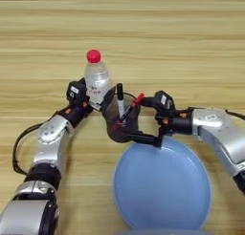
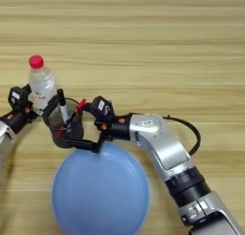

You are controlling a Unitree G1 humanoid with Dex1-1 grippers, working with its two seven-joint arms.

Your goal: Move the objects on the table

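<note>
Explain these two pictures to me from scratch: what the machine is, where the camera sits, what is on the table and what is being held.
Both pictures come from the two eyes of one camera on a humanoid robot's head, looking down at a wooden table. They show the same scene, one reaching further left, the other further right.

The grey and black limbs are the robot's arms; each ends in a gripper with two black fingers. The left gripper is at the small clear bottle with the red cap; whether it grips the bottle cannot be told. The right gripper has its fingers either side of the dark cup, one beside the rim, one along the base.

The cup holds two marker pens: a black-capped one and a red-capped one. A large light-blue plate lies nearest the robot, just beside the cup.
</note>
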